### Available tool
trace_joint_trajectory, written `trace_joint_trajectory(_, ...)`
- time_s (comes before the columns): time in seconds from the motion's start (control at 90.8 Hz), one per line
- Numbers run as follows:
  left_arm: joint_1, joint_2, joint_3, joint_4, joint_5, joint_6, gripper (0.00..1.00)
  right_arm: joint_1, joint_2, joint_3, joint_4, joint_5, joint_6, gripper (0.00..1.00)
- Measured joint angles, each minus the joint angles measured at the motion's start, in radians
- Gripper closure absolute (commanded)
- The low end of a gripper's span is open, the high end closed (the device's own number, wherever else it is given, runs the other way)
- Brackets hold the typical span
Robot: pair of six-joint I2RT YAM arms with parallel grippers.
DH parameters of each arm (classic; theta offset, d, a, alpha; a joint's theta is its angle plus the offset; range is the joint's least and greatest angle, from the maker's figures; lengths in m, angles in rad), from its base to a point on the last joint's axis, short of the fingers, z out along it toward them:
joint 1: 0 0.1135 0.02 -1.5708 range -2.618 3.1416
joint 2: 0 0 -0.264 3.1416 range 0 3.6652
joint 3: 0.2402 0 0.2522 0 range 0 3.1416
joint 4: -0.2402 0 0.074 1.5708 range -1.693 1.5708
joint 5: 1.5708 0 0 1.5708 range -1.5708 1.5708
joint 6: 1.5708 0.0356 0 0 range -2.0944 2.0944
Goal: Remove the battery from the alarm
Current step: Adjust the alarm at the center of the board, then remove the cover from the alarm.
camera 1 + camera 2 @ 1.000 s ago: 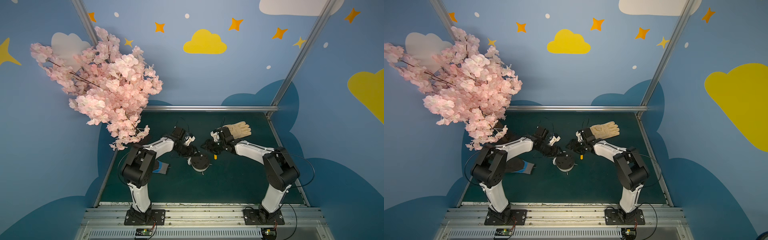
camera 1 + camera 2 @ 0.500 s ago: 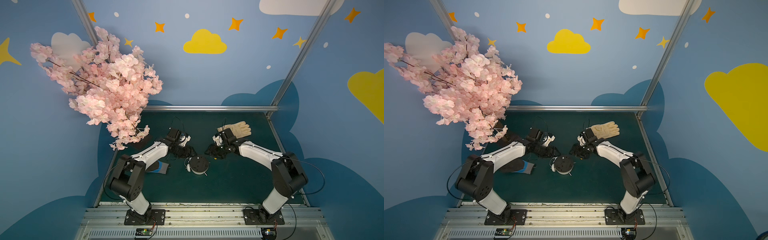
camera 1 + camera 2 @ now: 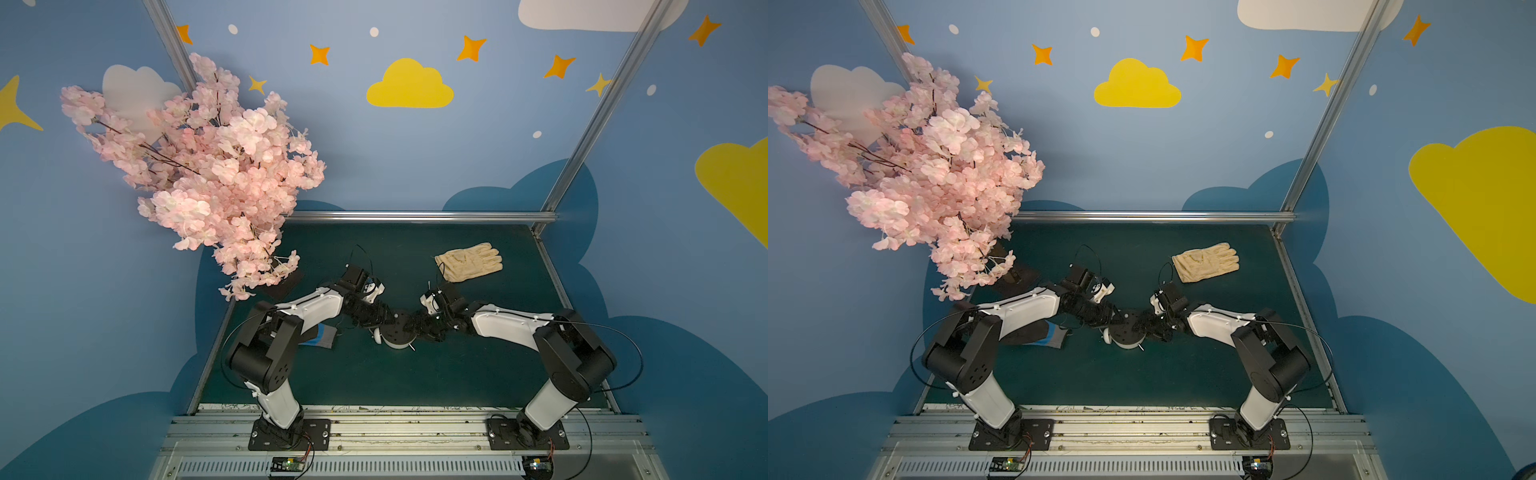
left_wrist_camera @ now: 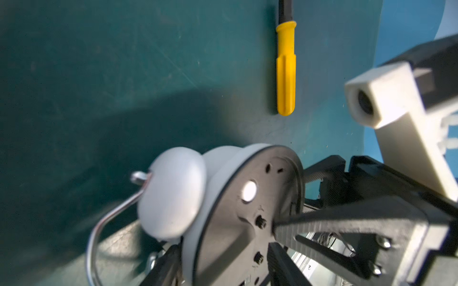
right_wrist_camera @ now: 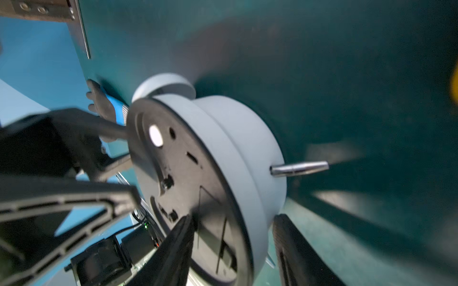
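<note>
Green mat (image 3: pixel 415 374) carries the alarm (image 3: pixel 397 332), dark back up, squarely between both tools. The left gripper (image 4: pixel 223 250) and right gripper (image 5: pixel 233 218) straddle its rim from opposite sides, jaws apart — whether either truly clamps it, I cannot tell.

Alarm (image 4: pixel 238 222) shell matt plastic, foot (image 5: pixel 300 168) shiny metal; screwdriver (image 4: pixel 285 74) handle glossy plastic.

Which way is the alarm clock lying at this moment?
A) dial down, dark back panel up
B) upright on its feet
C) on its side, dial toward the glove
A: in both top views the alarm clock shows its dark back panel facing up, with the white body beneath it.
</note>
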Motion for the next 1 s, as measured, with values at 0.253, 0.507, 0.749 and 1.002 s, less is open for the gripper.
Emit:
trace_joint_trajectory(0.253, 0.018, -0.059, -0.053, 0.010, -0.063, -0.069, 0.38, -0.039, 0.132, 0.221, -0.064, -0.008, -0.114, 0.42)
trace_joint_trajectory(0.507, 0.019, -0.094, -0.020, -0.020, -0.135, -0.035, 0.29, -0.046, 0.087, 0.267, -0.245, 0.065, -0.301, 0.33)
trace_joint_trajectory(0.749, 0.002, -0.219, -0.006, -0.078, -0.270, 0.080, 0.27, 0.050, -0.090, 0.227, -0.278, 0.359, -0.436, 0.44)
trace_joint_trajectory(1.002, -0.049, -0.130, 0.010, -0.086, -0.343, 0.126, 0.33, 0.133, -0.071, 0.117, -0.164, 0.560, -0.499, 0.50)
